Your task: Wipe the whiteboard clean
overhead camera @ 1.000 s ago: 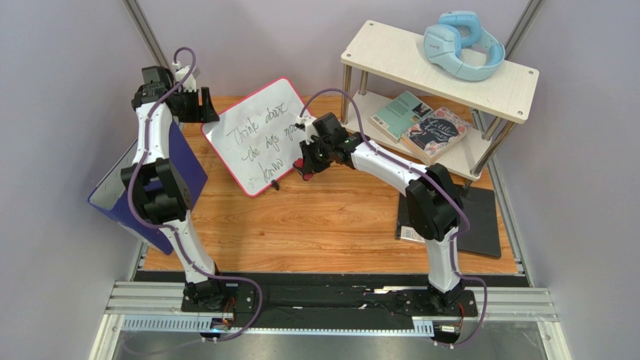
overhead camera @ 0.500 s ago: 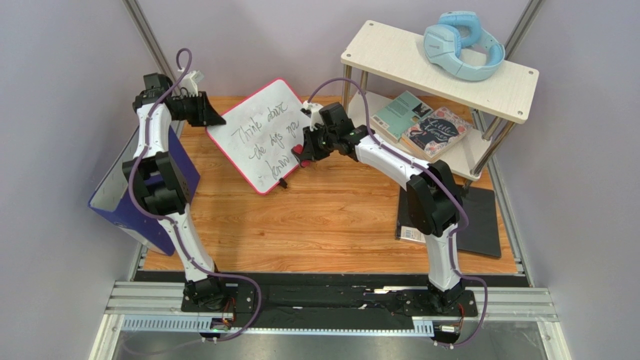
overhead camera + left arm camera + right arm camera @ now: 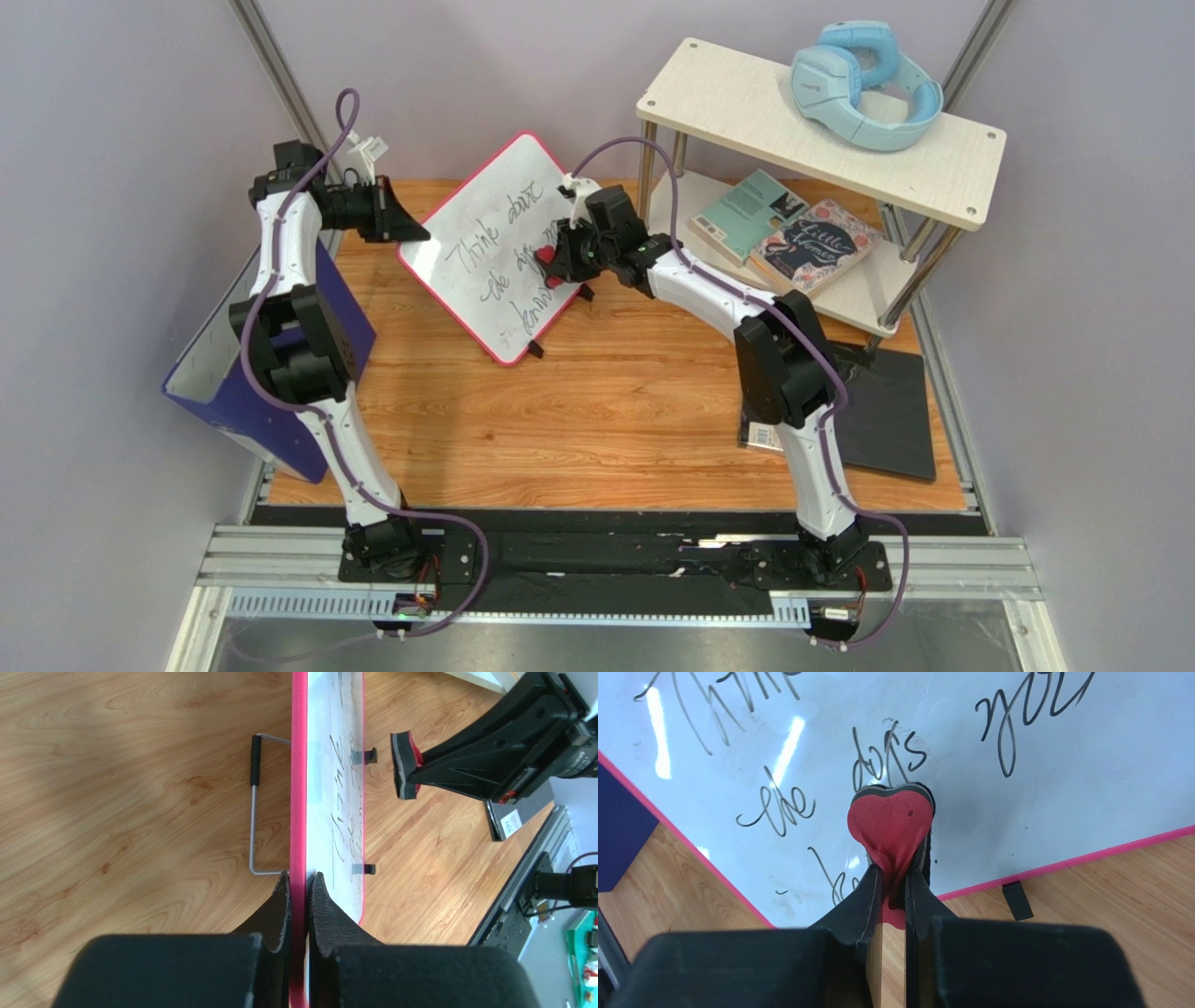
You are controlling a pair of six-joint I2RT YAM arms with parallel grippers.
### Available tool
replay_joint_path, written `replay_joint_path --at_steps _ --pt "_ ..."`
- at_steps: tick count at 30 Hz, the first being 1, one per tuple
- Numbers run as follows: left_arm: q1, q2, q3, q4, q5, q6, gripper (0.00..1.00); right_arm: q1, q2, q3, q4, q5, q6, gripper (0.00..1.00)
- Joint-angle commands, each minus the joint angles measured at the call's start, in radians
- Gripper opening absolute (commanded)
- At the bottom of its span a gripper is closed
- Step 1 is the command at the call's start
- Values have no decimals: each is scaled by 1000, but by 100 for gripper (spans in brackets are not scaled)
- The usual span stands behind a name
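The right claw (image 3: 896, 880) pinches a red heart eraser (image 3: 889, 822), just beside the writing (image 3: 868, 759). The whiteboard (image 3: 484, 252) stands tilted on the wooden table (image 3: 617, 420), toward the back. It looks light, stiff and slippery, so the left claw (image 3: 300, 882) pinches its pink edge.

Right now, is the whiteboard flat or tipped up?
Tipped up: jaws of the left gripper clamp the whiteboard edge-on; table shows both sides, wire stand out behind.
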Motion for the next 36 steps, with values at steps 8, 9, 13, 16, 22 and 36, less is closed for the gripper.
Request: replay_joint_path --at_steps 8,9,13,16,22,36 --pt "9 -104 -24 -48 -217 330 0 -3 -18 -48 152 49 47 0" --pt "9 -114 -27 -52 -217 347 0 -3 -13 -42 158 49 49 0" --pt "8 -133 -13 -77 -207 370 0 -3 43 22 150 70 49 0" --pt "3 -134 13 -111 -197 386 0 -3 67 47 178 119 56 0" --pt "-56 -121 59 -183 -236 413 0 30 140 107 216 142 56 0" --pt "-110 -119 96 -200 -202 331 0 236 189 118 140 20 -114 0"
